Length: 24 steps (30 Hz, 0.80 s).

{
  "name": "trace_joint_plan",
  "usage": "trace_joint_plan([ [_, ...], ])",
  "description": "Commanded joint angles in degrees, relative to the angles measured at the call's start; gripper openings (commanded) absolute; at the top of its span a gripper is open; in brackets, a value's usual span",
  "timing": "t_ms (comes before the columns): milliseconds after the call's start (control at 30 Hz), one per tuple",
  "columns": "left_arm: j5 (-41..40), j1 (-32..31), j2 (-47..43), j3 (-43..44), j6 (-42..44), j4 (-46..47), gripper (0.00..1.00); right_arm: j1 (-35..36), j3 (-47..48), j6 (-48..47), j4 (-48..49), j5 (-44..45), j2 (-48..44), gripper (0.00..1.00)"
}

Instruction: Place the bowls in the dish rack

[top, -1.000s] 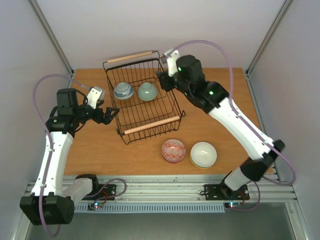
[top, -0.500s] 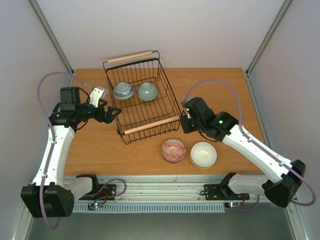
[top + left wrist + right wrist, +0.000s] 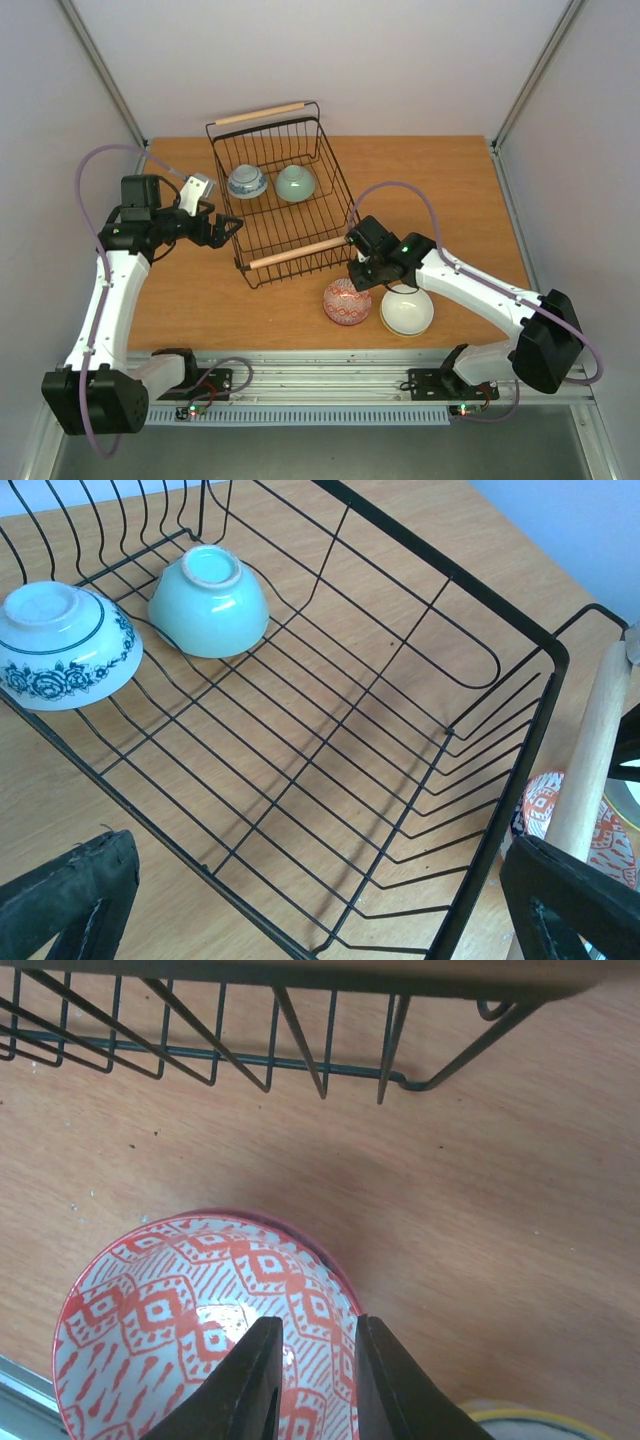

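The black wire dish rack (image 3: 303,251) stands at the table's middle back. A blue-and-white bowl (image 3: 247,181) and a mint green bowl (image 3: 296,183) lie upside down inside it, also seen in the left wrist view as the patterned bowl (image 3: 60,645) and the mint bowl (image 3: 210,600). A red-patterned bowl (image 3: 346,302) and a cream bowl (image 3: 407,309) sit upright in front of the rack. My right gripper (image 3: 318,1350) is above the red-patterned bowl (image 3: 170,1300), jaws narrow, not yet touching it. My left gripper (image 3: 225,228) hangs wide open beside the rack's left side.
The rack's near wooden handle (image 3: 590,750) runs just behind the right gripper. Its wire side (image 3: 270,1060) fills the top of the right wrist view. The table's front edge lies right below the two loose bowls, with the cream bowl's rim (image 3: 520,1422) next to the right fingers.
My right arm has swung from above the rack's far right corner down to the front, above the red-patterned bowl, and its jaws have narrowed. The left arm barely shifted.
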Motion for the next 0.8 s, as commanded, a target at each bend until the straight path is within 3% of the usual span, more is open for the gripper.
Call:
trace_joint_plan([
  [0,1.13,0.19,0.54,1.33,0.09,0.61,0.99,0.94,-2.24,1.82,2.04,-1.97,0.34,0.23],
  [300,1.68,0.24,0.34,1.24,0.72,-0.19,0.99,1.64,-4.68,3.19,1.45,1.45,1.63,0.20],
  [767,2.35,0.26,0.23,0.91,0.86,-0.25,0.99,11.71,-9.30,11.22,-3.11,13.78,-9.00,0.20],
])
